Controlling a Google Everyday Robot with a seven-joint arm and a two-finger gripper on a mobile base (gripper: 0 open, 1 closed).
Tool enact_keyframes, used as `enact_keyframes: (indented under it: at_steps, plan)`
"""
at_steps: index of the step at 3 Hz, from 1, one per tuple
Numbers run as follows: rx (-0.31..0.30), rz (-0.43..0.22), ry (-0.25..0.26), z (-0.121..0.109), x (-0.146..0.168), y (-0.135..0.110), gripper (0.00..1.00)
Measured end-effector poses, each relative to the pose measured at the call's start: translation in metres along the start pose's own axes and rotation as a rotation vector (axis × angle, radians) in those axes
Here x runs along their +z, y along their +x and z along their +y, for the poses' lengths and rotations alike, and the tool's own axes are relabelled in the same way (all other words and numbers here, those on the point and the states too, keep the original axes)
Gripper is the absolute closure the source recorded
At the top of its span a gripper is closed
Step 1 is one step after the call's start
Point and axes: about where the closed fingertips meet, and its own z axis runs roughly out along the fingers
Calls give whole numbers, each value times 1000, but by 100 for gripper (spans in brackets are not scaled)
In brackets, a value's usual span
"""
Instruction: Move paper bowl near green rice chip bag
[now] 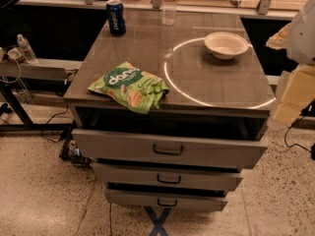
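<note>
The paper bowl (226,44) is a small off-white round bowl standing upright at the back right of the grey cabinet top (216,85). The green rice chip bag (130,86) lies flat at the front left edge of the top, partly overhanging it. Bowl and bag are well apart, with bare top between them. My gripper (294,95) shows as pale cream shapes at the right edge of the view, beyond the cabinet's right side, below a white arm part (301,28). It is apart from the bowl and touches nothing on the top.
A blue drink can (116,16) stands at the back left and a clear water bottle (169,4) at the back middle. A bright ring of light lies on the top around the bowl. Three drawers (169,150) are pulled out in front. Cables and a bench are at left.
</note>
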Motion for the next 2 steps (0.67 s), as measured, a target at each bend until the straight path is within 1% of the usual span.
enact_keyframes:
  at_steps: [1,2]
  plan:
    - [0,0,0,0,0,0,0]
    - [-40,-35,47,-29,9,-7,0]
